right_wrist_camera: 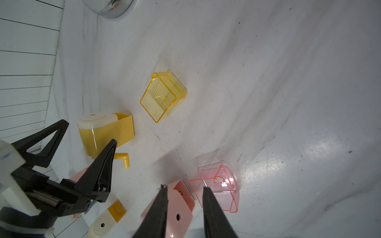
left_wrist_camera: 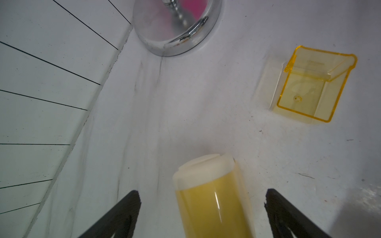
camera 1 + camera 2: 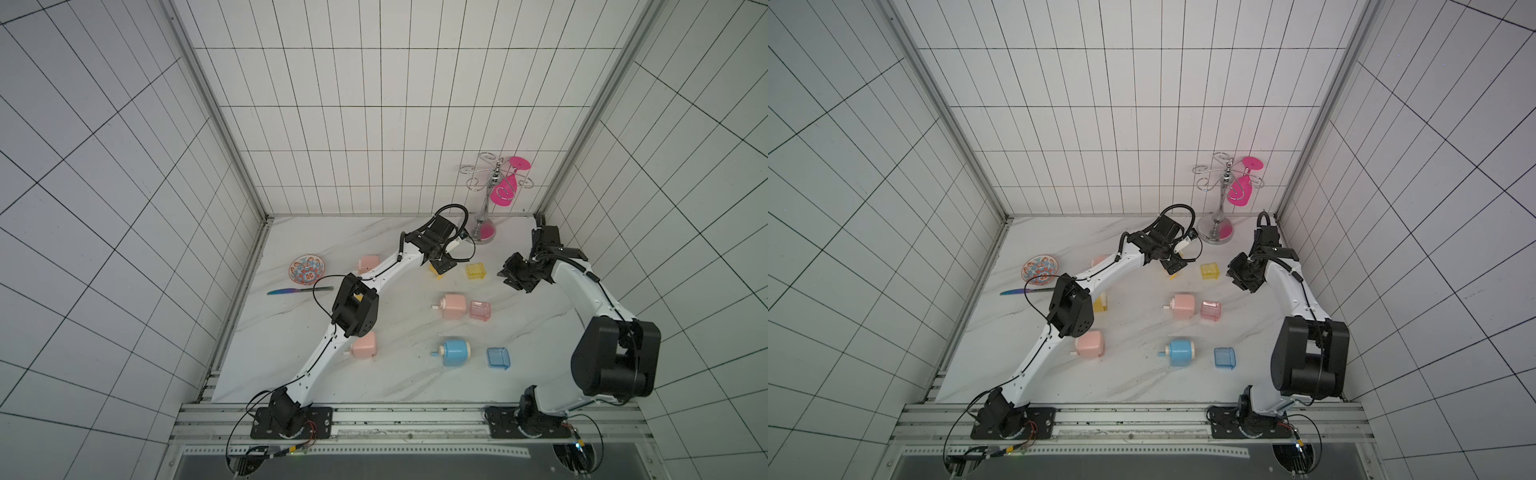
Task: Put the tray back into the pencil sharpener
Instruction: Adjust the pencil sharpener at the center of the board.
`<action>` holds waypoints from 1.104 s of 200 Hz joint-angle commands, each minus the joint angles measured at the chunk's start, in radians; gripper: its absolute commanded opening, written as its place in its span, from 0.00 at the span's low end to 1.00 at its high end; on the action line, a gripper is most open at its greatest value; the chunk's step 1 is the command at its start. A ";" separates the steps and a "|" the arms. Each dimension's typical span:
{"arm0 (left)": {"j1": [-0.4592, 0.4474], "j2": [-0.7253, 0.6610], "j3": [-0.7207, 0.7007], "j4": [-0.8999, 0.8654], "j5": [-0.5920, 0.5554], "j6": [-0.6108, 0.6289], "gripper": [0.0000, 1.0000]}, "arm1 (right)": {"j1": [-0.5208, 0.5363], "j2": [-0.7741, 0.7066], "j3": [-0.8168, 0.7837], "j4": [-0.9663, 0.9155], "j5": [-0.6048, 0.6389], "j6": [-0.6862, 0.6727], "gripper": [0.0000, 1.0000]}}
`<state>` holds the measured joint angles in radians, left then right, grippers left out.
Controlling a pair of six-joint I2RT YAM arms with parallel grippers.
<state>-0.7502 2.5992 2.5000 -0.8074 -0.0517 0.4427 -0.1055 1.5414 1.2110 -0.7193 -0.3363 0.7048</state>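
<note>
tray count: three clear trays are lying loose on the table [image 3: 395,386], each sitting by a sharpener of its own colour.
near row: blue tray [image 3: 498,358] is lying a little apart from the blue sharpener [image 3: 455,352], nearest the arm bases.
middle row: pink tray [image 3: 480,311] is resting just beside the pink sharpener [image 3: 452,306].
far row: yellow tray [image 3: 476,272] is lying with its open side up, as far as i can tell, near the yellow sharpener [image 2: 212,206] but not touching it; this pair is looking like the one in hand.
left gripper [image 2: 202,191]: is standing wide open, straddling the yellow sharpener with a gap on each side, gripping nothing.
right gripper [image 1: 185,186]: is hovering partly open and empty, over the pink sharpener, with the pink tray just beside it.
handling: thin hard plastic, so probably weighing little, staying stiff, slipping easily and cracking if squeezed hard.
hold: pinching lightly across two opposite side walls is looking safest, leaving the closed end free for the slot.
surface: white marbled top is showing scuffs and glare; a smooth tray is likely sliding on it when nudged.
beyond: chrome glass stand [image 3: 485,212] is carrying a pink glass [image 3: 503,191] by the back wall.
room: white tiled walls are closing in three sides.
</note>
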 commanded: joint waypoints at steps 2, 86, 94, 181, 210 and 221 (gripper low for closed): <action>-0.002 0.024 0.026 0.006 0.017 0.009 0.94 | -0.012 -0.030 -0.023 0.008 -0.013 -0.014 0.31; -0.001 0.033 0.017 -0.009 0.039 0.050 0.86 | -0.022 -0.031 -0.037 0.017 -0.022 -0.015 0.31; -0.001 0.034 0.018 -0.011 0.039 0.051 0.85 | -0.023 -0.029 -0.037 0.019 -0.023 -0.014 0.31; -0.012 -0.003 -0.024 -0.026 -0.007 0.236 0.77 | -0.029 -0.014 -0.034 0.034 -0.034 -0.013 0.31; -0.010 -0.014 -0.032 -0.019 -0.011 0.274 0.75 | -0.033 -0.015 -0.040 0.038 -0.037 -0.013 0.31; -0.009 -0.014 -0.030 -0.019 -0.007 0.277 0.71 | -0.034 -0.013 -0.041 0.041 -0.039 -0.011 0.31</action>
<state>-0.7574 2.5996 2.4790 -0.8303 -0.0555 0.6632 -0.1268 1.5219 1.1934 -0.6861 -0.3595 0.6975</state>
